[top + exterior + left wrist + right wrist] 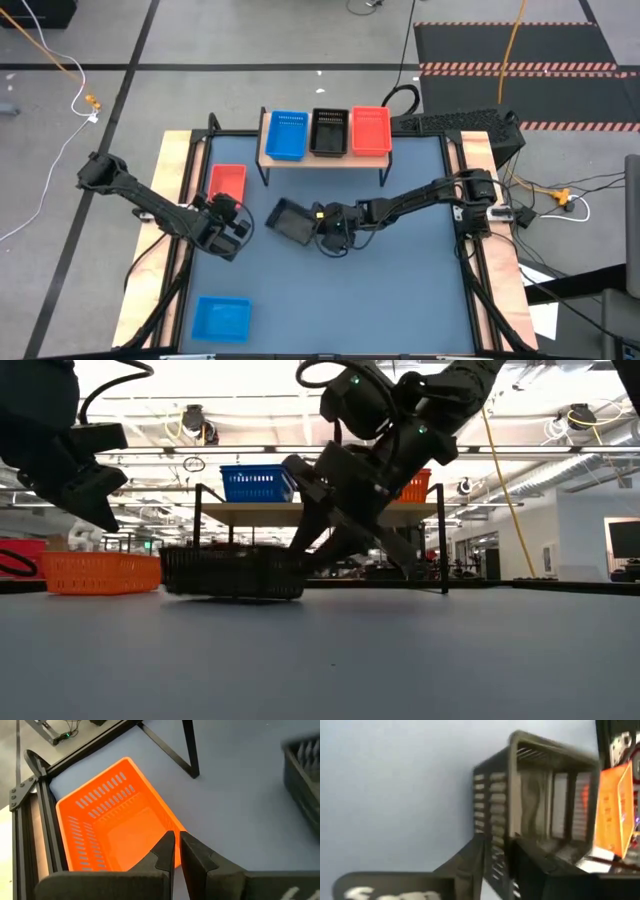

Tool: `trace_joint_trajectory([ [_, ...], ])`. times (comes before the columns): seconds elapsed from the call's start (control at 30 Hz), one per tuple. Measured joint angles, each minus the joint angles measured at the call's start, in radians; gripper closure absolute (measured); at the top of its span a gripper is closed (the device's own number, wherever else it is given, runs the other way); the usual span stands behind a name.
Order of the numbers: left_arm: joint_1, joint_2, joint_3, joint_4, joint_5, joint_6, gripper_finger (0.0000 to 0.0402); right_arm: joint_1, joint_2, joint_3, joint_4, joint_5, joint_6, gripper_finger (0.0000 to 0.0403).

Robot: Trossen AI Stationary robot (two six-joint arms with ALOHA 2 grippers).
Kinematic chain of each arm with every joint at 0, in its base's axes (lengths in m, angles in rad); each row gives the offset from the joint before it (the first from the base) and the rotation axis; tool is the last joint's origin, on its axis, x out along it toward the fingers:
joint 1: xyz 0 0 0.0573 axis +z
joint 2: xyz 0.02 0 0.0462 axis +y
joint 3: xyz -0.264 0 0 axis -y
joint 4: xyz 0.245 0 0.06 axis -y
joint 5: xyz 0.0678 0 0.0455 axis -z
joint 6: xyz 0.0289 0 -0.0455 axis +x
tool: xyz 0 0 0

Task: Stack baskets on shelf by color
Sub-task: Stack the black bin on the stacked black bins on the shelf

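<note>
High view, two blue baskets, two black, two red

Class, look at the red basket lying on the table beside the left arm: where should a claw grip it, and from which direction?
Grip the red basket by one long wall's top rim, coming from above. It sits upright and open-topped on the table, so one finger can probably go inside the thin wall and one outside. The left claw, nearly shut, must open first.

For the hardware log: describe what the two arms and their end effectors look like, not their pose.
Both arms are dark, jointed links with black cabling. The left end effector has two black, wedge-shaped fingers. The right end effector is equally black, with small green lights on its wrist housing and white lettering visible near its fingers in its own wrist view.
</note>
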Motion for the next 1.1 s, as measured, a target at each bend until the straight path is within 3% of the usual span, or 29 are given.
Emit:
trace_joint_trajectory([
  [0.23,0.0,0.0,0.0,0.002,-0.001,0.016,0.0371,0.011,-0.016,0.006,-0.013,0.0,0.118,0.0395],
  [0.37,0.0,0.0,0.0,0.003,0.0,0.017,0.0371,0.042,-0.041,0.006,-0.023,-0.037,0.166,0.0393],
  [0.53,0.0,0.0,0.0,0.005,0.0,0.024,0.0371,0.09,-0.1,0.006,-0.017,-0.133,0.38,0.0398],
  [0.67,0.0,0.0,0.0,0.006,0.0,0.024,0.0371,0.129,-0.162,0.025,-0.006,-0.122,0.58,0.0398],
  [0.87,0.0,0.0,0.0,0.013,-0.016,0.023,0.0371,0.17,-0.202,0.19,-0.07,0.043,0.859,0.0398],
  [1.0,0.0,0.0,0.0,0.03,-0.017,0.026,0.0371,0.18,-0.198,0.317,-0.208,0.195,0.842,0.0398],
  [1.1,0.0,0.0,0.0,0.034,-0.017,0.028,0.0371,0.155,-0.201,0.378,-0.259,0.4,0.758,0.0398],
])
